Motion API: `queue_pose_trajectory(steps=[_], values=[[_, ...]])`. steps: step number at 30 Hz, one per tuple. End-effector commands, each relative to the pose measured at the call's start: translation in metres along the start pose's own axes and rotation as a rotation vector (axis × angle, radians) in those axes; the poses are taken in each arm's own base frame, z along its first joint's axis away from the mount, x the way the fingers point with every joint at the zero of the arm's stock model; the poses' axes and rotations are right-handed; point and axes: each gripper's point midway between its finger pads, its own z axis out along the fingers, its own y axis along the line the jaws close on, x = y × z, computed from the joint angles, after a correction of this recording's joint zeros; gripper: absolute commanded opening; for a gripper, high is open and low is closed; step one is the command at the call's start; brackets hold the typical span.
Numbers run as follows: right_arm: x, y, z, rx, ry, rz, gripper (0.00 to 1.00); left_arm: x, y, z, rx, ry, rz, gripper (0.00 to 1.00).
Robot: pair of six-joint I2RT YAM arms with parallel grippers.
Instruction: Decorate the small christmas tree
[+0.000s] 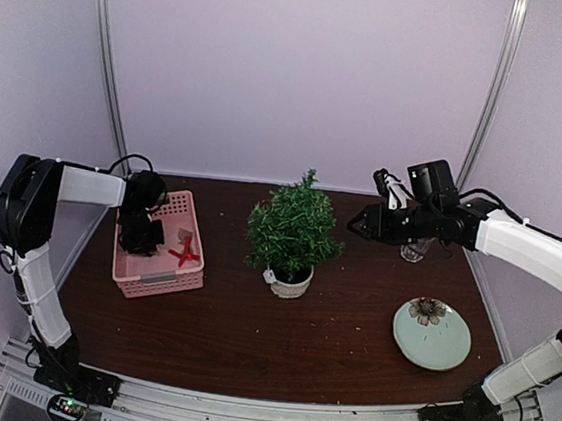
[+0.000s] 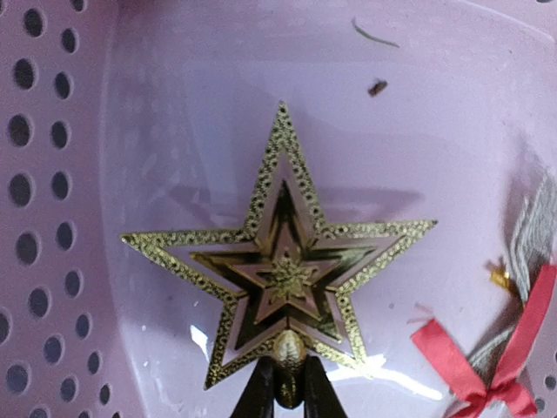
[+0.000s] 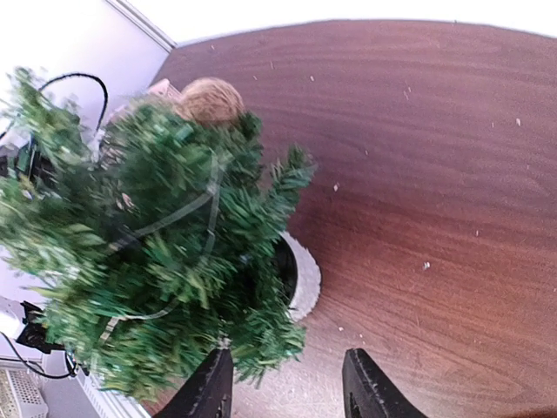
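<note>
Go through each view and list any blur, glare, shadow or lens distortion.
Top external: even, soft light, everything fairly sharp. Left wrist: gold star crisp, casting a soft shadow on the basket floor, with white glare streaks below it. Right wrist: small christmas tree smeared out of focus near the lens; table grain sharp, its far edge bowed by the wide lens.

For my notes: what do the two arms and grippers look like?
Both the left arm and right arm have white tubular links joined by bulky black joints, with thin black cables looping beside them. The left gripper and right gripper have slim black fingers.
</note>
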Motion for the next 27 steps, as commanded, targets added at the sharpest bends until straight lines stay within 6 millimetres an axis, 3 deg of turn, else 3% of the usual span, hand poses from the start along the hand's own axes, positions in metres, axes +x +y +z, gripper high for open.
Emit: queue_pose_trajectory(steps=[1, 8, 12, 15, 20, 27], values=[[-0.03, 0.016, -0.025, -0.019, -0.082, -0.054, 0.45, -0.009, 0.002, -0.043, 0.076, -0.102, 0.068, 0.05], [-0.072, 0.037, -0.059, -0.025, -0.192, -0.069, 0.5, -0.023, -0.012, -0.128, 0.237, -0.315, 0.166, 0.03], [-0.092, 0.063, -0.078, -0.11, -0.244, -0.087, 0.53, -0.021, -0.036, -0.17, 0.351, -0.409, 0.226, 0.03], [-0.103, 0.077, -0.084, -0.158, -0.253, -0.053, 0.54, -0.017, -0.064, -0.217, 0.493, -0.548, 0.297, 0.05], [-0.114, 0.117, -0.092, -0.274, -0.258, -0.06, 0.54, 0.001, -0.096, -0.295, 0.613, -0.771, 0.495, 0.07], [-0.125, 0.178, -0.098, -0.391, -0.284, -0.101, 0.55, 0.02, -0.136, -0.362, 0.656, -0.922, 0.638, 0.07]])
